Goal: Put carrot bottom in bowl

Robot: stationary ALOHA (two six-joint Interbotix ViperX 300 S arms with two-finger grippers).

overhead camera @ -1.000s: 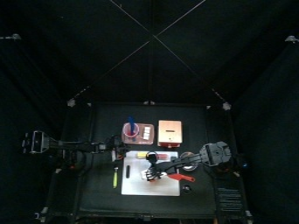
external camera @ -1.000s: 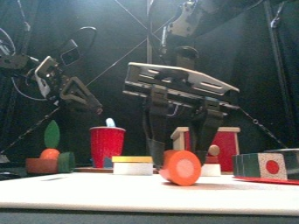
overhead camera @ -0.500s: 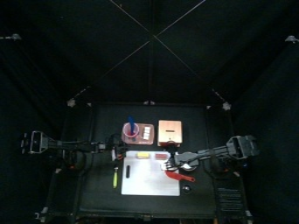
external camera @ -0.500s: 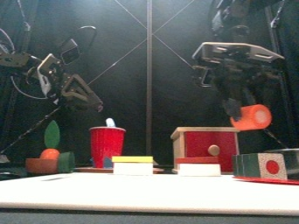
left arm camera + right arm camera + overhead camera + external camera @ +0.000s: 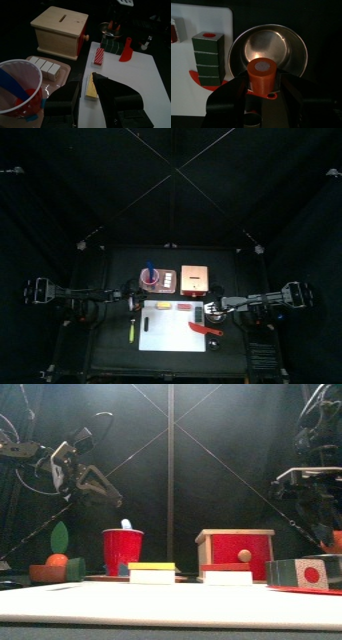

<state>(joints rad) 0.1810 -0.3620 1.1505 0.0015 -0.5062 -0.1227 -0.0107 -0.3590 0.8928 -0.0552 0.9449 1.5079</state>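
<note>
My right gripper [image 5: 261, 84] is shut on the carrot bottom [image 5: 261, 71], a stubby orange-red chunk, and holds it just above the bowl [image 5: 272, 44], whose round shiny inside lies right under it. In the front view the carrot bottom [image 5: 337, 541] shows at the far right edge, hanging from the right gripper [image 5: 329, 534]. In the top view the right gripper [image 5: 215, 308] is off the right edge of the white mat [image 5: 167, 333]. My left gripper [image 5: 99, 102] is open and empty, held above the table's left side [image 5: 96, 486].
A dark green block with a red dot [image 5: 209, 57] stands next to the bowl. A red cup [image 5: 122, 549], a yellow piece [image 5: 151, 568] and a wooden box with a red front [image 5: 235, 547] stand mid-table. A long red curved thing [image 5: 125, 50] lies on the mat.
My right gripper has lifted the carrot bottom off the white mat and carried it to the right, from mid-table to above the bowl. The left arm has barely moved.
</note>
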